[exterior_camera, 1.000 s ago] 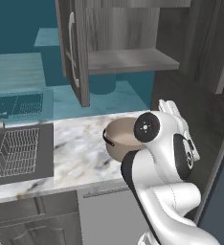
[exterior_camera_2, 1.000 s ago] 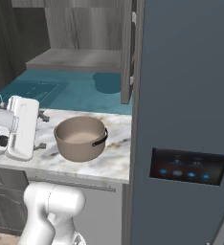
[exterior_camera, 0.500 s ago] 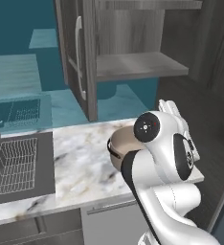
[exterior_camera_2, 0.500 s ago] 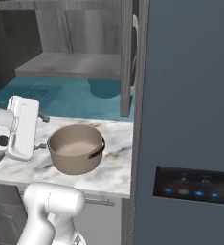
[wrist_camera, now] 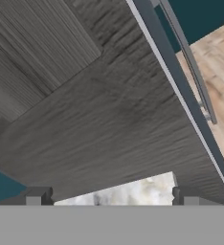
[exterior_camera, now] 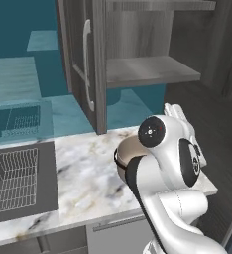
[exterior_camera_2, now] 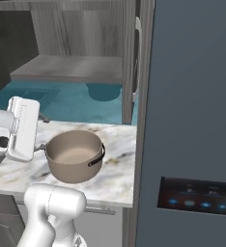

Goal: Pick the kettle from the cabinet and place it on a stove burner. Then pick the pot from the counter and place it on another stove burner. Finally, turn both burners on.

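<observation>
2 finger tips [wrist_camera: 37, 196] of the gripper [wrist_camera: 111, 197] stood wide apart, so the jaws were released and carried nothing. A strip of the counter [wrist_camera: 128, 190] lay between them; ahead of them ran dark wood-grain panelling of the cabinet [wrist_camera: 95, 110].

Step in hand, as judged: the shelf [exterior_camera_2: 71, 67] of the cabinet [exterior_camera: 93, 59] was bare over the part in sight, so the pick of the pot [exterior_camera_2: 76, 157] was probably the step being set up.

Procedure for a sound pick:
1. Tilt the hand down until the jaws face the counter [exterior_camera_2: 117, 169] instead of the panelling.
2. Bring the jaws over 1 section of the pot's rim, with 1 finger inside the pale bowl and 1 outside the tan wall.
3. Avoid the dark side handle [exterior_camera_2: 98, 159]; it is small and would likely slip.
4. Keep the jaws fully apart until the rim sits between them, then close.
5. Lift straight up and stay clear of the open door and its bar handle [exterior_camera: 87, 64].

Position of the pot relative to the jaws: it stood upright on the counter, below the jaws and off to 1 side, near the hand but apart from it, and outside the line the jaws faced. In the left base view the pot [exterior_camera: 125, 154] was partly covered by the arm.
</observation>
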Controlling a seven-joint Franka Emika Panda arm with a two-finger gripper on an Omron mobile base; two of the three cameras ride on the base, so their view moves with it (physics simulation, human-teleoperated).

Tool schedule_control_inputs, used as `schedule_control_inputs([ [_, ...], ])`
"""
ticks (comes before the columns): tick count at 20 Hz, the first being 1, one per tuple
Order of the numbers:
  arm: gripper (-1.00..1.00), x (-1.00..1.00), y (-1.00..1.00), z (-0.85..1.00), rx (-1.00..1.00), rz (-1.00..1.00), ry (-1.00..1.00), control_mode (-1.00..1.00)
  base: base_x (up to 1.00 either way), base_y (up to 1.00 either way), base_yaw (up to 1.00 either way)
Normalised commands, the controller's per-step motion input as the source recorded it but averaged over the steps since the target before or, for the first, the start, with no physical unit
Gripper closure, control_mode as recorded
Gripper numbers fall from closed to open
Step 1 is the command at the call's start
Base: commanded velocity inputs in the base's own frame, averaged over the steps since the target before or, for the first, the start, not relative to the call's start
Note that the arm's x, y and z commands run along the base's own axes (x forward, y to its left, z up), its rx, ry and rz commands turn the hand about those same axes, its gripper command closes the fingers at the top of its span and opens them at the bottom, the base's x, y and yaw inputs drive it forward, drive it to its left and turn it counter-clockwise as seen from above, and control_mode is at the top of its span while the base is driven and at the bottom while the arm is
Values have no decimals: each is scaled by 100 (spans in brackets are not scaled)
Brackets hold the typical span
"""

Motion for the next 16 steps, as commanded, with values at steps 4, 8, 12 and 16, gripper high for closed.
schedule_control_inputs([
  [4,-100,0,0,0,0,0,0,100,33,29,-6],
  [8,-100,0,0,0,0,0,0,100,30,28,-6],
  [12,-100,6,6,-1,0,-1,2,-100,0,0,0],
  [16,-100,0,0,-8,0,0,0,-100,0,0,0],
])
